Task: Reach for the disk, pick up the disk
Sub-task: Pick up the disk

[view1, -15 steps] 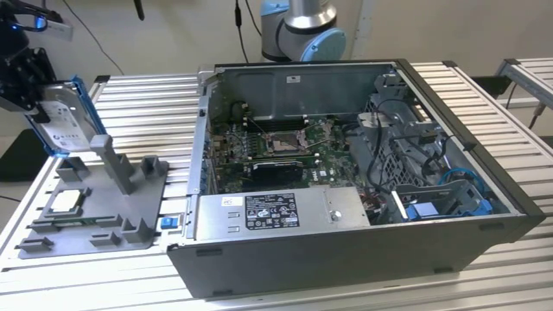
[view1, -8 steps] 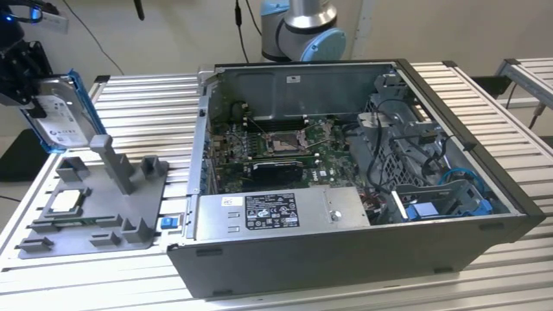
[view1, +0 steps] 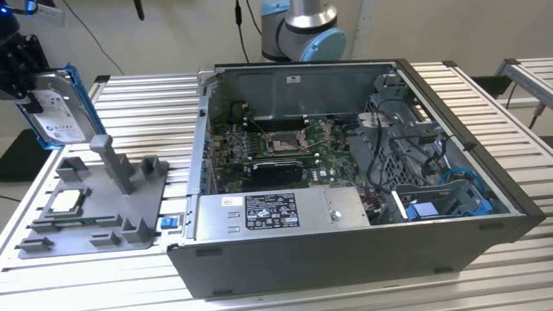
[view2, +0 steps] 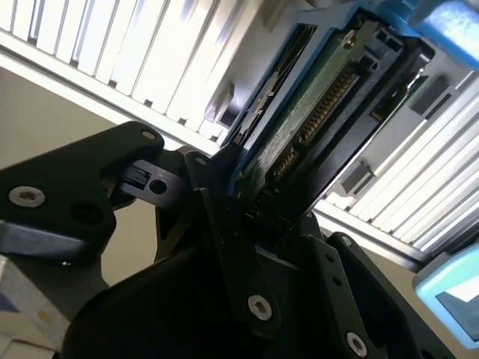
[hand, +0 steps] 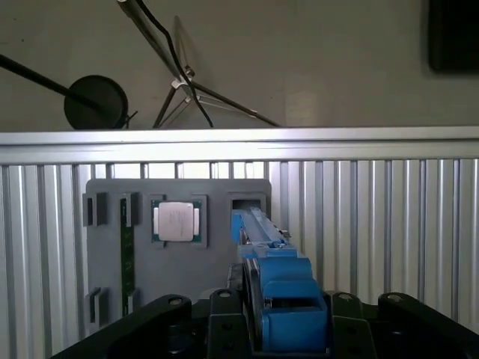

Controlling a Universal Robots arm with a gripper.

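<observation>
Grips the disk (view1: 57, 107) in the hand (view2: 251, 213), shut on one end, upright at upper left of the exterior view, above the grey fixture (view1: 108, 208) on the bench (view1: 138, 97). Probably stiff, dense, shock-sensitive; safest taken by the blue frame

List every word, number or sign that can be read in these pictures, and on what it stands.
White label on the disk: print too small to read.
Black and white label on the power supply: too small to read.
Small white sticker on the case's back wall: too small to read.
Nothing can be quoted.
</observation>
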